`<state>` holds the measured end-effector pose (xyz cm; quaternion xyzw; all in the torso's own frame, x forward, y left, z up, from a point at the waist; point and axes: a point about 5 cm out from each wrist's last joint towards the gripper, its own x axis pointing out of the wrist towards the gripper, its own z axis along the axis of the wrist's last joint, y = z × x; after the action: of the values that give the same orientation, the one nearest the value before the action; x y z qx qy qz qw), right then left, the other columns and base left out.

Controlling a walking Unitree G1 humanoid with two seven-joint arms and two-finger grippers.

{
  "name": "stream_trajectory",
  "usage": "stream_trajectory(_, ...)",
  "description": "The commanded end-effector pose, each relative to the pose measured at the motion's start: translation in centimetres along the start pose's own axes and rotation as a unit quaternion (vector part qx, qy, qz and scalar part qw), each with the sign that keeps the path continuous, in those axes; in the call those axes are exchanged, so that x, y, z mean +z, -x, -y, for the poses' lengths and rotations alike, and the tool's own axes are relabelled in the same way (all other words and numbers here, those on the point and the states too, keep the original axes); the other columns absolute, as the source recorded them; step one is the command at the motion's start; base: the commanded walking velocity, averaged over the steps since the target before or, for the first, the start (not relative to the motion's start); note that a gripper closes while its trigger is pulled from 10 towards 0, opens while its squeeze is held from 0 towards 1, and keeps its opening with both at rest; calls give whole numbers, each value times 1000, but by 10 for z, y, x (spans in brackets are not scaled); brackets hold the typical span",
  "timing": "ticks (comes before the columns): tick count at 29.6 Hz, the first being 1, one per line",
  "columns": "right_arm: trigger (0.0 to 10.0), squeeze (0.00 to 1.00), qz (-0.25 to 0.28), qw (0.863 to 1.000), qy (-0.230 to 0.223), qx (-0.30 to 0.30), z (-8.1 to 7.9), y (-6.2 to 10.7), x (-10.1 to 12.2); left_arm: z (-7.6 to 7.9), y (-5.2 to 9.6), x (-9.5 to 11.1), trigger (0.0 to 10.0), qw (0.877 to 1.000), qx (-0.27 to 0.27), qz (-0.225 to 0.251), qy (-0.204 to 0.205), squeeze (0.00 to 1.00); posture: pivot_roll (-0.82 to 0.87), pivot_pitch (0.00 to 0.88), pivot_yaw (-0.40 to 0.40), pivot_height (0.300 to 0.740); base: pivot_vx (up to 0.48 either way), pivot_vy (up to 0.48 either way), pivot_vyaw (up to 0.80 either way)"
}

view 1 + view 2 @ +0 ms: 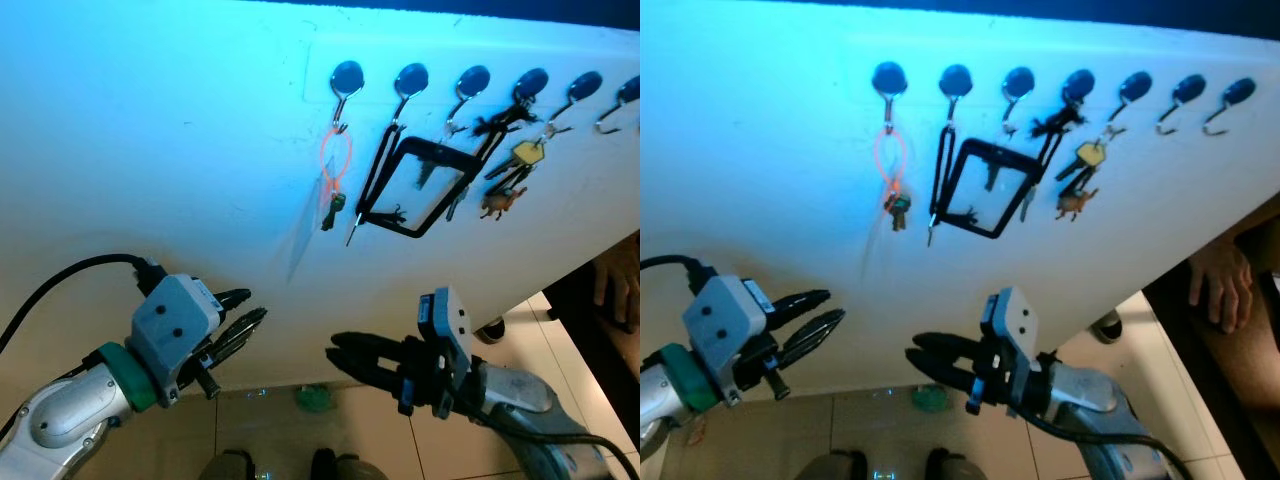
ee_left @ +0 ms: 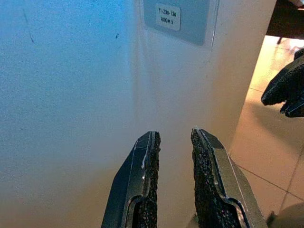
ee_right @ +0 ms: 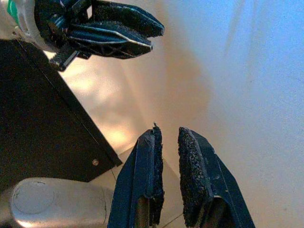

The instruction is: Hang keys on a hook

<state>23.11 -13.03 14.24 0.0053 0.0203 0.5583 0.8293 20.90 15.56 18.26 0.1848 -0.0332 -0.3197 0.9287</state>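
Both grippers hover low before the white wall [image 1: 150, 150], left gripper [image 1: 240, 318] and right gripper [image 1: 345, 358] each slightly parted and holding nothing. The left wrist view adds a room sign [image 2: 176, 18]. Higher up, keys [image 1: 334, 205] dangle by an orange loop [image 1: 336, 155] from the leftmost hook [image 1: 346, 80].

A white wall [image 1: 180, 150] carries a row of 7 dark hooks [image 1: 347, 76]. An orange ring with keys [image 1: 335, 165] hangs from the leftmost hook. Below, the left gripper [image 1: 240, 315] and right gripper [image 1: 345, 355] hover apart, each with fingers slightly parted and empty.
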Motion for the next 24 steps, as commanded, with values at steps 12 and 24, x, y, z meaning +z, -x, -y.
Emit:
stream_trajectory(12, 10000, 0, 29, 999, -24, -8, 0, 0, -1, -4, 0, -10, 10000, 1000, 27, -7, -12, 0, 53, 51, 9, 740, 0, 0, 0)
stream_trajectory(24, 10000, 0, 88, 995, -40, -20, 4, -13, 12, -13, 1, -11, 10000, 998, 45, -7, -42, 0, 89, 28, 23, 740, -249, 0, 0)
